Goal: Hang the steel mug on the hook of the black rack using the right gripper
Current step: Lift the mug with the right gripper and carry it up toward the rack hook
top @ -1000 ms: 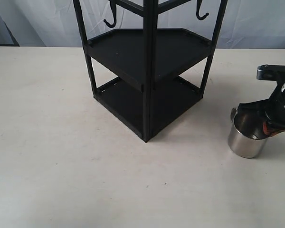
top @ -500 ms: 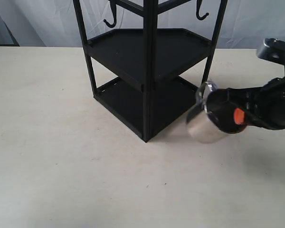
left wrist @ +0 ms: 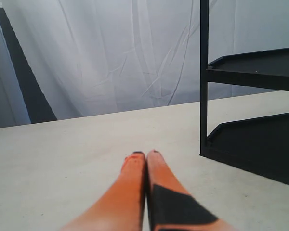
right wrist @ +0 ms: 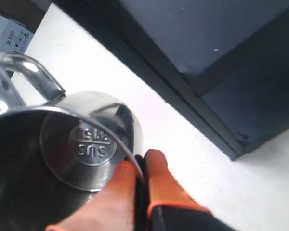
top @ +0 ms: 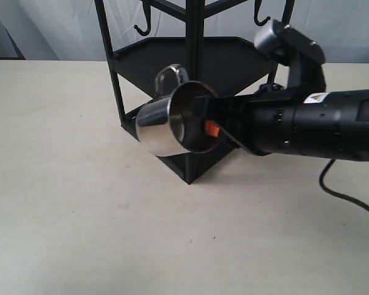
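Note:
The steel mug (top: 166,123) hangs in the air on its side in front of the black rack (top: 190,67), its looped handle (top: 170,75) pointing up. My right gripper (top: 209,128) is shut on the mug's rim, one orange finger inside and one outside (right wrist: 156,178). The right wrist view looks into the mug (right wrist: 82,144); its handle (right wrist: 26,72) shows to one side. Two hooks hang from the rack's top: one (top: 142,27) at the left, one (top: 261,18) at the right, both above the mug. My left gripper (left wrist: 145,155) is shut and empty, well above the table.
The rack's two shelves (top: 221,55) and front post (top: 194,92) stand right behind the mug. A black cable (top: 344,193) hangs from the right arm. A white curtain (left wrist: 111,57) backs the scene. The rack's corner post (left wrist: 204,77) stands near the left gripper.
The right arm has lifted the mug off the table at the right and swung it left and up, tipping it sideways in front of the rack's front post.

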Robot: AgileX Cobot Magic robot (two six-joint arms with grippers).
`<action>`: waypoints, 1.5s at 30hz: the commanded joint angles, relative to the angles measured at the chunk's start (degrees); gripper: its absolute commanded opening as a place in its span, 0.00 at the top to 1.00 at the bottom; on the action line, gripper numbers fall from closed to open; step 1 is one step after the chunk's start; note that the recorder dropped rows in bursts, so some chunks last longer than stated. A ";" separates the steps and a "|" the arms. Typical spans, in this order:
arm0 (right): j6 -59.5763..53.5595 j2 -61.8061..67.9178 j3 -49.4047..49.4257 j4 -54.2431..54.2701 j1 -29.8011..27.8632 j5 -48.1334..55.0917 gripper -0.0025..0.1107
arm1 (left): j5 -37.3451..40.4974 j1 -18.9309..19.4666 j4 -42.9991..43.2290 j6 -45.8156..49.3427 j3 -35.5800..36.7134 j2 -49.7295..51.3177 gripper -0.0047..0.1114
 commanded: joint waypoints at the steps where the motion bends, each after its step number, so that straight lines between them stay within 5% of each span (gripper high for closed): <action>1: -0.66 3.84 -4.87 1.67 5.91 -7.18 0.99 | -0.30 -0.27 0.04 -0.14 0.02 -0.27 0.95; 18: 1.08 13.19 -11.84 1.78 7.68 -22.24 0.99 | -0.30 -0.27 0.04 -0.14 0.02 -0.27 0.95; 45: 1.09 15.51 -9.25 13.60 7.68 -19.11 0.99 | -0.30 -0.27 0.04 -0.14 0.02 -0.27 0.95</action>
